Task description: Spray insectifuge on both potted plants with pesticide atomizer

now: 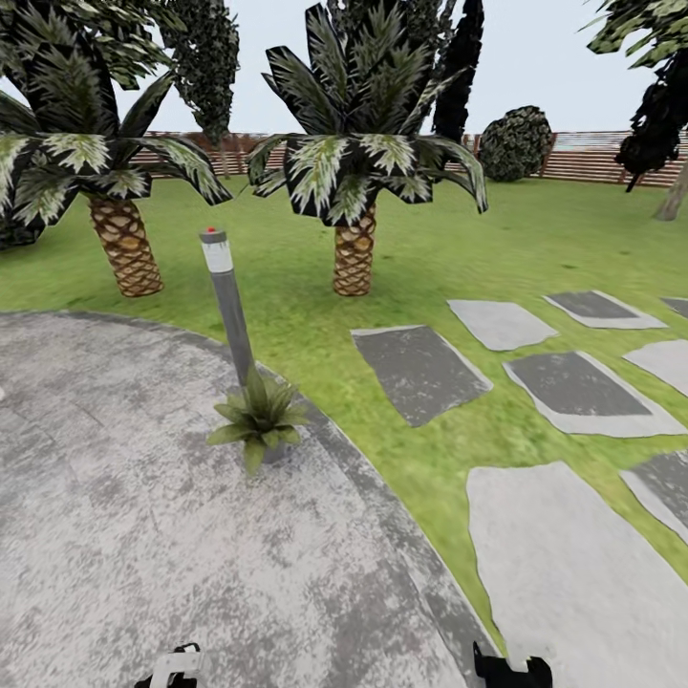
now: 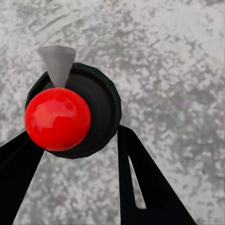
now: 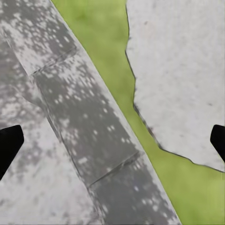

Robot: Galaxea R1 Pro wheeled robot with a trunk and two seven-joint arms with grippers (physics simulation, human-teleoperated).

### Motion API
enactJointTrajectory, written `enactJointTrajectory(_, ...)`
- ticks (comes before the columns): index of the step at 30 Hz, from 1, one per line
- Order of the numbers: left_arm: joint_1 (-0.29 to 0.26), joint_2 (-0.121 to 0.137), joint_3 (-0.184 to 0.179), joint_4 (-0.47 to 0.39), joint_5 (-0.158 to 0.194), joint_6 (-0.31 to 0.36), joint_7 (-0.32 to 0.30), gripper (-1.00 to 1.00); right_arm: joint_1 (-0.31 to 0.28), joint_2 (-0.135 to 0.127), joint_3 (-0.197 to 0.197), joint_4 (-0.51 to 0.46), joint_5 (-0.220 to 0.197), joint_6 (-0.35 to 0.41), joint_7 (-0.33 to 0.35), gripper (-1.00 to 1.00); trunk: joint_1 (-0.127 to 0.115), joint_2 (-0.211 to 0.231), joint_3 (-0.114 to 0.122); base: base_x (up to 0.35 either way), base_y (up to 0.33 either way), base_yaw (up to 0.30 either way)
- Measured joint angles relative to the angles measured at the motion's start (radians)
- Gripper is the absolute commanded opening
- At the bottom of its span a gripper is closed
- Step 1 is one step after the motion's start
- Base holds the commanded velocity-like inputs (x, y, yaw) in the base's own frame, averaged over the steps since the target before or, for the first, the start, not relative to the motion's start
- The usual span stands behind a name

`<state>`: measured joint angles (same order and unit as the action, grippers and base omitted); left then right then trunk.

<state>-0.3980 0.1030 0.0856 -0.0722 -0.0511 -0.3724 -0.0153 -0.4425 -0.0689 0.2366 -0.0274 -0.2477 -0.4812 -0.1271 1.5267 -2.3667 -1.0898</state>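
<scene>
Already left gripper (image 2: pixel 77 154) clamps atomizer (image 2: pixel 75 112), nozzle forward for spraying; right gripper (image 3: pixel 112 140) wide, idle. Plant (image 1: pixel 258 417) at lamp post (image 1: pixel 227 301) foot, patio (image 1: pixel 124 516) edge.

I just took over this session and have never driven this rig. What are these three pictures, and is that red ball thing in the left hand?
You are driving a wheeled, two-armed robot in a simulated garden. The large picture looks down from its head: one potted plant sits at the patio edge, in front of a grey lamp post, with palms and lawn beyond. The other two pictures come from cameras near each gripper. The left gripper is closed around the pesticide atomizer, seen from above: the red ball is part of its top. The right gripper is open, over paving and grass.
</scene>
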Motion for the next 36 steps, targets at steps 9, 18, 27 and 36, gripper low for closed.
enactJointTrajectory(9, 0.0, 0.0, 0.0, 0.0, 0.0, 0.0, 0.0, -1.0, -0.001, 0.0, 0.0, 0.0, 0.0, 0.0, 0.0, 1.0, 0.001, 0.0, 0.0, 0.121, 0.001, 0.277)
enactJointTrajectory(18, -0.001, -0.001, 0.0, 0.0, 0.0, 0.0, 0.0, -1.0, 0.0, 0.0, 0.0, -0.001, 0.0, 0.0, 0.0, 1.0, 0.0, 0.0, 0.0, 0.206, 0.0, 0.23)
enactJointTrajectory(27, 0.0, -0.001, 0.0, 0.001, 0.0, 0.0, 0.0, -1.0, 0.0, -0.003, 0.0, 0.001, 0.005, -0.002, 0.0, 1.0, 0.0, 0.0, 0.0, 0.3, 0.0, 0.011)
enactJointTrajectory(36, -0.001, -0.002, 0.0, 0.001, 0.0, 0.0, 0.0, -1.0, 0.0, -0.002, 0.002, -0.002, 0.003, -0.003, 0.0, 1.0, 0.0, 0.0, 0.0, 0.187, -0.023, 0.0)
